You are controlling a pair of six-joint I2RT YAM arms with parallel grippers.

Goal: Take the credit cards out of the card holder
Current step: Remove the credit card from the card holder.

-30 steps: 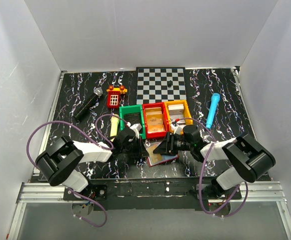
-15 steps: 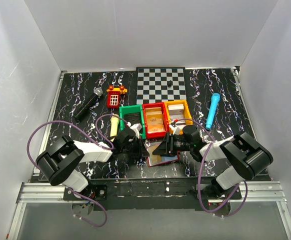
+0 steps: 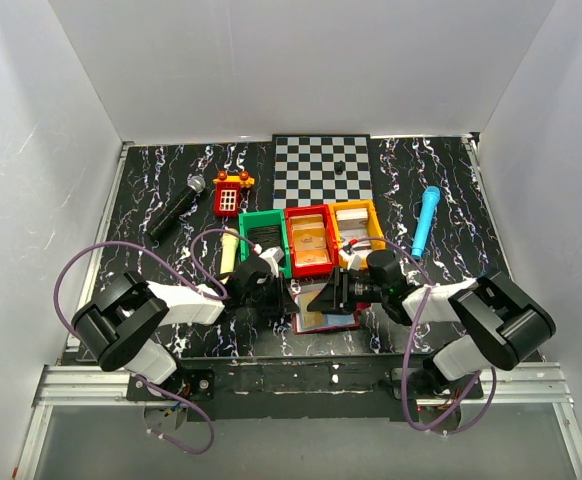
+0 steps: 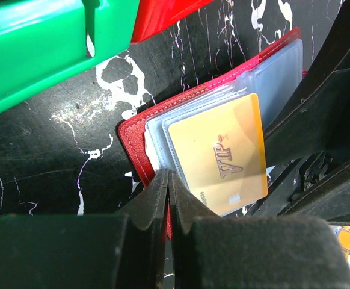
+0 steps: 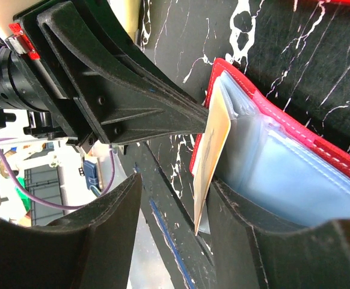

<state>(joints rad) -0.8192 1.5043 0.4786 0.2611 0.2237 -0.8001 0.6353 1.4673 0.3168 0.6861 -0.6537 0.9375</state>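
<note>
Gold plastic credit card (image 4: 223, 153), likely stiff, light and slippery, pokes from the red card holder (image 4: 133, 144) on the worktop (image 4: 42, 138); left tool (image 4: 168, 174) pinches the holder's edge, while right tool (image 5: 175, 186) stands half-open astride the card's free edge, probably the best place to grip.

Seen from overhead at lower left and lower right, the left arm (image 3: 136, 325) and right arm (image 3: 491, 320) wear blocky black joint housings and white link shells, with purple cables (image 3: 71, 270) looping off each. The left gripper (image 4: 168, 176) and right gripper (image 5: 178, 188) are matte black ribbed plastic.
</note>
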